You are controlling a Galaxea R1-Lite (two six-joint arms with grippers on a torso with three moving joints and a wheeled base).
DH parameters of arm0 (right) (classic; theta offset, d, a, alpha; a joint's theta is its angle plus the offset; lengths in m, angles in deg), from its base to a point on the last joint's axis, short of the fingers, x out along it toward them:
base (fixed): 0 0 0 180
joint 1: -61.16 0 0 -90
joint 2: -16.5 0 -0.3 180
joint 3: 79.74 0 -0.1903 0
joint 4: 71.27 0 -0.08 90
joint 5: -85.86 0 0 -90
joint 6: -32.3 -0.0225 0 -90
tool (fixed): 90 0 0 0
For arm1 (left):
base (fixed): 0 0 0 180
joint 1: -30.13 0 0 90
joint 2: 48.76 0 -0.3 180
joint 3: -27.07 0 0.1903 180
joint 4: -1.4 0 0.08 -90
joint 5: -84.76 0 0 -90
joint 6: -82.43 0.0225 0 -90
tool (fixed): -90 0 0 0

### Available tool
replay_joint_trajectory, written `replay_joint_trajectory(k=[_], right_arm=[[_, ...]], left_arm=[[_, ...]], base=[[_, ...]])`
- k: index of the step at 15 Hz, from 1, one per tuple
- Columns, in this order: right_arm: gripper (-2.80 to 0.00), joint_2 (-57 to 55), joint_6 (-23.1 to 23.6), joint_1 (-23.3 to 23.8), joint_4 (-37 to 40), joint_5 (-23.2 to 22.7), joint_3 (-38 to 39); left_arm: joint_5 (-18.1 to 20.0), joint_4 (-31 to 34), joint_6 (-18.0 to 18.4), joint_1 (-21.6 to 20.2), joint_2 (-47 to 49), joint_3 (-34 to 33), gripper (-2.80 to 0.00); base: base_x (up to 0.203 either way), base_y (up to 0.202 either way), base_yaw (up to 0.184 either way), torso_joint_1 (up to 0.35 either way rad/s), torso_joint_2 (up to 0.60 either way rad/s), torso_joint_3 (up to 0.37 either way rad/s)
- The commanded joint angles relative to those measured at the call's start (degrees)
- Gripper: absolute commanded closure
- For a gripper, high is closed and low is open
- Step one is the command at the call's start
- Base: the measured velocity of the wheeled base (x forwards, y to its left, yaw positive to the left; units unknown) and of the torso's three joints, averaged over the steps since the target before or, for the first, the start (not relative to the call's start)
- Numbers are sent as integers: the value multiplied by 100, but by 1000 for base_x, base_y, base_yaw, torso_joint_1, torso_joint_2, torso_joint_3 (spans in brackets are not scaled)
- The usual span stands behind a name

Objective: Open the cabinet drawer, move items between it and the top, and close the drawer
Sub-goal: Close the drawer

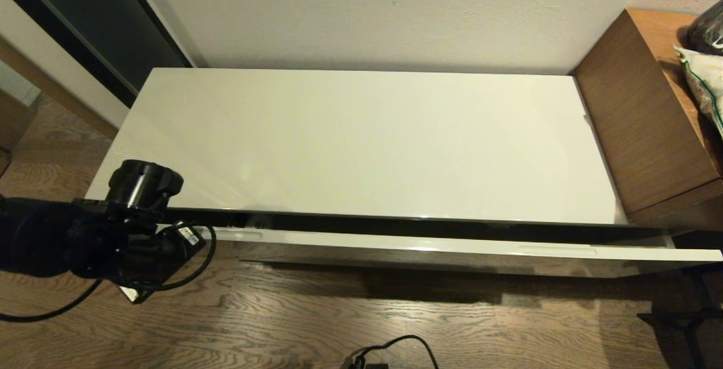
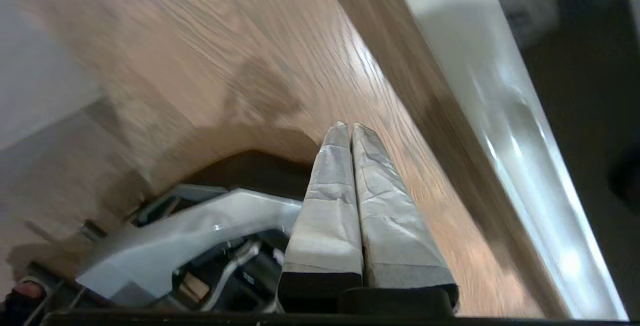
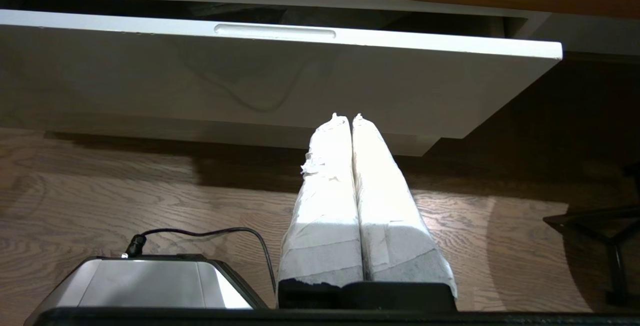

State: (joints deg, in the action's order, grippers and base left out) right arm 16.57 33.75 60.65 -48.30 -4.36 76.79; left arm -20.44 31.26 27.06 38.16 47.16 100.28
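**Drawer ajar, both grippers pressed shut**

Drawer (image 1: 452, 247) sits slightly pulled out along the lower middle of the head view, a dark gap under the top (image 1: 361, 143); that gap looks too slim for moving items yet. No items show on the slab. The left gripper (image 2: 350, 129), fingers together and empty, hangs at lower left by the drawer's end. The right gripper (image 3: 347, 119), likewise pinched empty, waits low before the front.

We see cabinet drawer (image 1: 452, 244) interior only as dark slit; contents indistinguishable. Bags on brown unit (image 1: 644, 126) cut by edge.
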Motion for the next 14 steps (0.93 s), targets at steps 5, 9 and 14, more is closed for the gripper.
replay_joint_trajectory(k=[5,9,14], right_arm=[[0,-7,4,-2,-4,-4,1],[0,-7,4,-2,2,-4,1],[0,-7,4,7,4,-4,1]], left_arm=[[-78,1071,-692,6,321,833,0],[-44,1121,-704,6,243,936,0],[-70,1101,-704,8,304,975,0]], base=[[0,0,0,0,0,0],[0,0,0,0,0,0],[0,0,0,0,0,0]])
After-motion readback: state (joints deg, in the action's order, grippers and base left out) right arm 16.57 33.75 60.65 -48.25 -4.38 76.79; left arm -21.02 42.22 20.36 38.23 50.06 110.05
